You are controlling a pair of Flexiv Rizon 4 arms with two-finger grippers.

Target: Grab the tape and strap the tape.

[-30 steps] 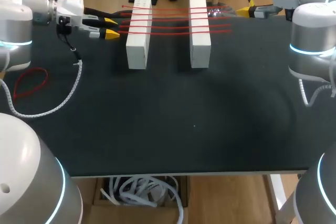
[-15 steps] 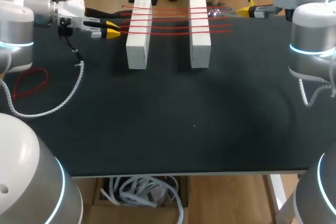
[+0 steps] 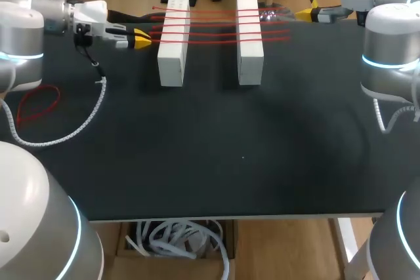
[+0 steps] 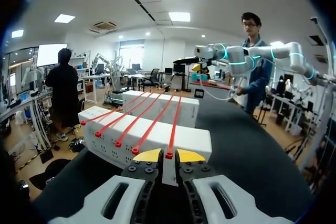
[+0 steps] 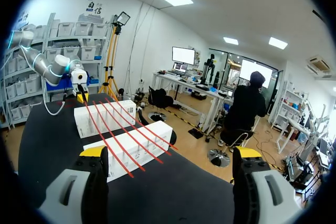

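Red tape [image 3: 213, 28] is stretched in five parallel strips across a left block [image 3: 170, 63] and a right block [image 3: 251, 63], both white, at the upper middle of the head view, toward the far edge of the dark bench [image 3: 216, 162]. The long axis of every strip runs from the frame's left to its right, from one arm toward the other. The left gripper [image 3: 140, 37] is placed at the upper left, in line with the strips. Its fingers are drawn almost together and appear clamped on the knobbed end of the nearest strip [image 4: 169, 155], which runs straight ahead from the yellow tips. The right gripper [image 5: 170, 152] is kept well apart from the tape's far ends, its fingers spread wide with nothing between them. The left arm is therefore judged to be the working one, and a pull along the strip's own length seems to be called for next.
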